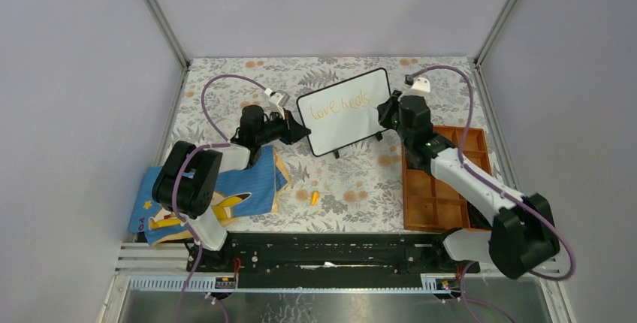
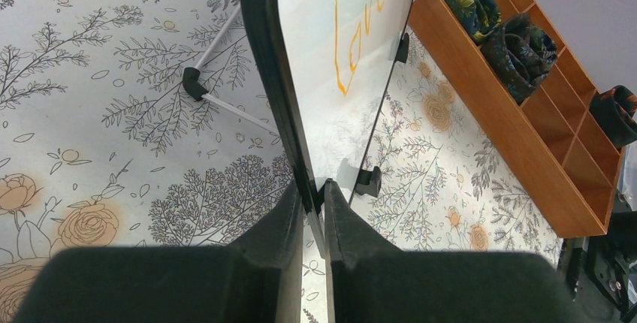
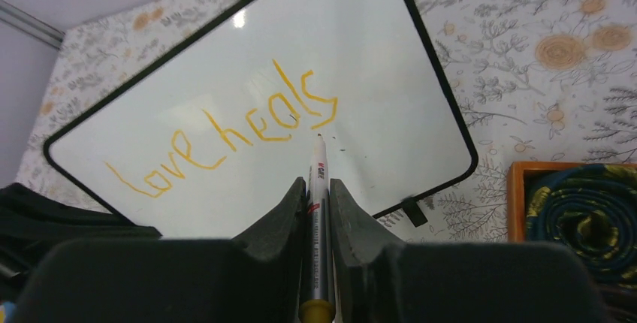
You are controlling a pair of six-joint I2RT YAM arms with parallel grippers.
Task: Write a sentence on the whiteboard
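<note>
Closest to the arm bases, on your left, a blue cartoon-printed cloth [image 1: 225, 191] lies rumpled under the left arm. A small orange object [image 1: 315, 197] sits alone on the floral tabletop [image 1: 353, 180] just beside it; it is too small to identify.

On your right, the wooden tray [image 1: 432, 203] is divided into square compartments, and the right arm reaches across it. From the left wrist view, two compartments along one long side of the tray [image 2: 481, 90] each hold a dark rolled cloth with a yellowish pattern: one [image 2: 471, 1], and a second [image 2: 522, 45] next to it; a third [image 2: 617, 113] cloth lies on the opposite side. The compartments beside them show bare wood.

Farther back, at mid-table, you find the whiteboard [image 1: 353, 131], angled between the two arms. Your left pincer [image 2: 314, 195] is clamped on the thin black frame at the board's left edge. Your right pincer [image 3: 318, 184] is closed around a marker [image 3: 317, 263], whose tip points at the board just below the final letter. Whether the tip touches the surface cannot be told. The sentence [image 3: 259, 124] runs in orange script across the white face and reads "love heals" so far.
</note>
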